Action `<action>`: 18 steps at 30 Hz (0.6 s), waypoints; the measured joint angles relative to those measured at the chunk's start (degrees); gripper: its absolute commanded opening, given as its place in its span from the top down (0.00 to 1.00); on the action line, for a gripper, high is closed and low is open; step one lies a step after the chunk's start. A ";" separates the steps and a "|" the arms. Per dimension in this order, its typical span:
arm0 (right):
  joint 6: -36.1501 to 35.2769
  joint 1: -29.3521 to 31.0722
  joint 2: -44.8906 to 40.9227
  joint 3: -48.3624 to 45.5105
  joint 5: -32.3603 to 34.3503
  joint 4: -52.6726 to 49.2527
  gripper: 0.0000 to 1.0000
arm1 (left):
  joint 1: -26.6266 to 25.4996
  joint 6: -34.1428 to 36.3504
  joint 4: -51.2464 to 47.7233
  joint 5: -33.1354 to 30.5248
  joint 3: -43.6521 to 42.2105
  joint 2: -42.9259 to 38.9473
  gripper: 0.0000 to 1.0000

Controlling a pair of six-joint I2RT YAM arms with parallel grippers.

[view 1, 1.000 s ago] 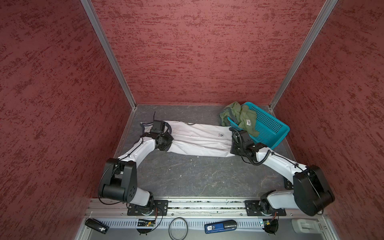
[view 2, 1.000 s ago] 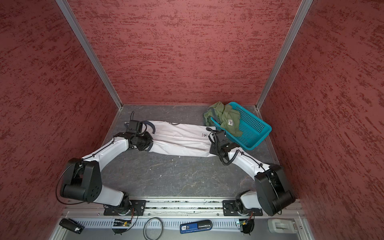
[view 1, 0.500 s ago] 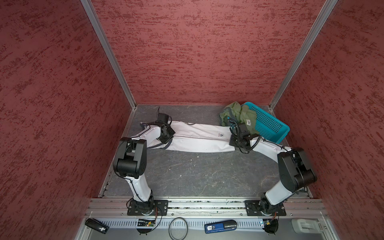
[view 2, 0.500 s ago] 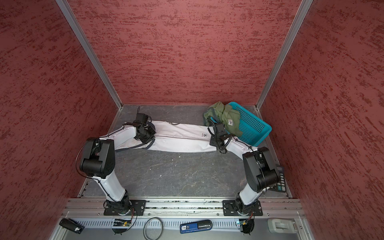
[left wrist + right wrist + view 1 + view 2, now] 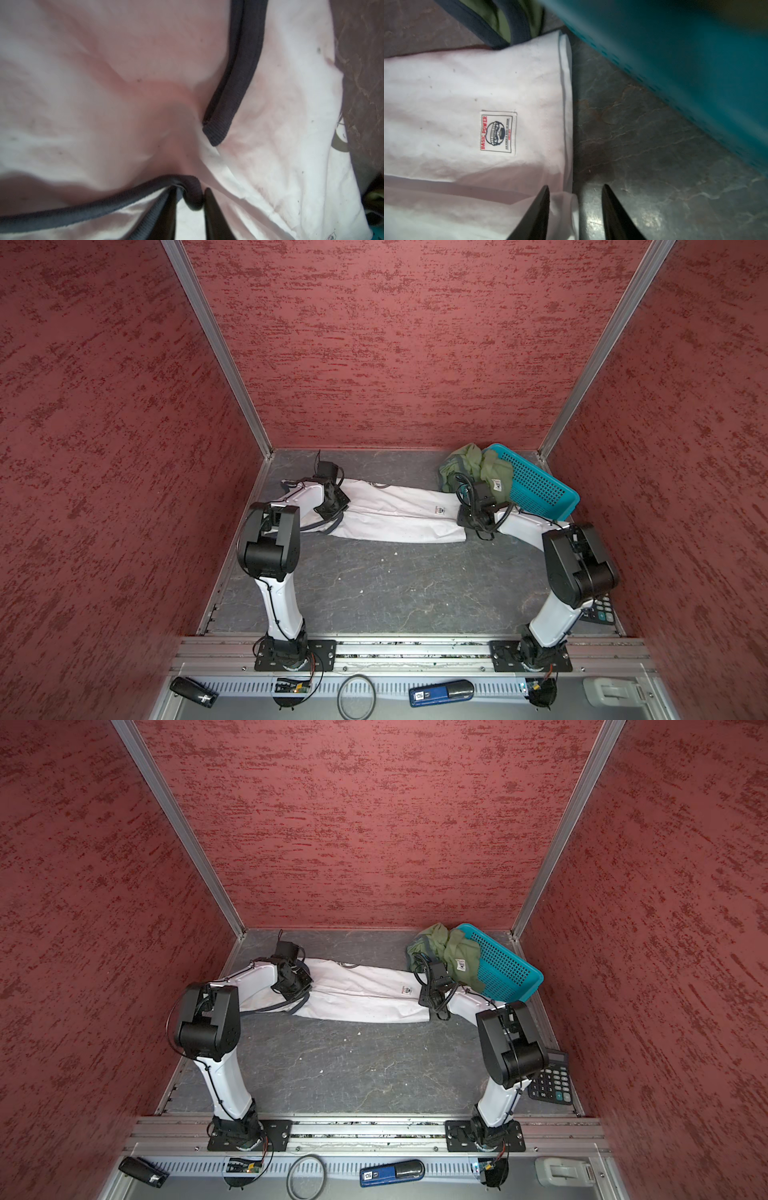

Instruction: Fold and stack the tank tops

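The white tank top [image 5: 395, 514] [image 5: 361, 998] lies folded into a long band across the back of the table. My left gripper [image 5: 334, 510] [image 5: 192, 190] sits low over its left end. It is open a little, and a loop of dark armhole trim [image 5: 232, 93] lies loose between its fingers. At the right end my right gripper [image 5: 471, 518] [image 5: 576, 187] stands open over the hem corner, which rests slack beside one finger. The olive green tank top [image 5: 478, 466] [image 5: 517, 27] is bunched half in the teal basket [image 5: 540, 489] [image 5: 507, 969].
The teal basket leans tilted at the back right corner, close behind my right wrist. A calculator [image 5: 550, 1077] lies by the right arm's base. Red walls close in three sides. A blue device [image 5: 440, 693] and a cable ring [image 5: 356, 701] lie on the front rail.
Both grippers have moved toward the back wall over the white tank top, elbows sinking. Both were shut on the cloth and have opened, letting it go.
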 measured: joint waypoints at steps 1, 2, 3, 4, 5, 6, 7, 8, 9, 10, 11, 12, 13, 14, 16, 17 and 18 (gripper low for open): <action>-0.17 0.00 -0.50 0.00 0.04 -0.37 0.50 | 0.07 0.42 -0.20 -0.09 0.20 -0.13 0.59; -0.35 0.00 -1.27 -0.07 0.04 -0.81 0.48 | 0.13 0.85 -0.33 -0.24 0.22 -0.50 0.57; -0.42 0.09 -2.38 -0.33 0.04 -1.09 0.47 | 0.17 1.33 -0.57 -0.39 0.07 -1.05 0.55; -0.61 0.28 -3.72 -0.70 0.04 -1.40 0.45 | 0.17 1.81 -0.83 -0.66 -0.24 -1.97 0.53; -0.72 0.55 -5.14 -1.16 0.02 -1.62 0.44 | 0.11 2.16 -1.22 -0.92 -0.57 -2.99 0.51; -0.76 0.81 -6.99 -1.88 0.02 -1.86 0.44 | -0.02 2.60 -1.53 -1.33 -1.03 -4.39 0.50; -0.79 1.14 -8.66 -2.60 0.02 -2.01 0.44 | -0.24 2.97 -1.75 -1.79 -1.46 -5.95 0.49; -0.79 1.57 -9.97 -3.19 0.00 -2.10 0.43 | -0.44 3.10 -1.79 -1.90 -1.84 -7.08 0.49; -0.76 2.12 -11.19 -3.87 -0.13 -2.05 0.43 | -0.76 3.32 -1.77 -1.99 -2.29 -8.39 0.49; -0.76 2.80 -11.96 -4.48 -0.42 -1.99 0.43 | -1.20 3.50 -1.68 -1.95 -2.75 -9.51 0.50; -0.74 3.54 -12.31 -4.96 -0.74 -1.97 0.43 | -1.68 3.56 -1.53 -1.84 -3.10 -10.14 0.51; -0.74 4.46 -12.37 -5.33 -1.22 -1.92 0.43 | -2.38 3.76 -1.29 -1.70 -3.39 -10.43 0.52; -0.72 5.35 -12.04 -5.49 -1.73 -1.92 0.43 | -3.15 3.93 -0.92 -1.53 -3.56 -10.29 0.54; -0.70 5.99 -11.56 -5.49 -2.21 -1.84 0.43 | -3.85 4.02 -0.72 -1.36 -3.63 -9.90 0.55; -0.50 7.26 -9.66 -5.35 -3.37 -1.14 0.43 | -5.40 4.20 -0.09 -0.66 -3.58 -8.22 0.59; -0.46 7.65 -8.68 -5.22 -3.93 -0.98 0.43 | -6.01 4.33 0.13 -0.22 -3.34 -7.17 0.60; -0.39 8.00 -7.50 -5.01 -4.44 -0.81 0.43 | -6.62 4.42 0.48 0.13 -2.89 -5.70 0.61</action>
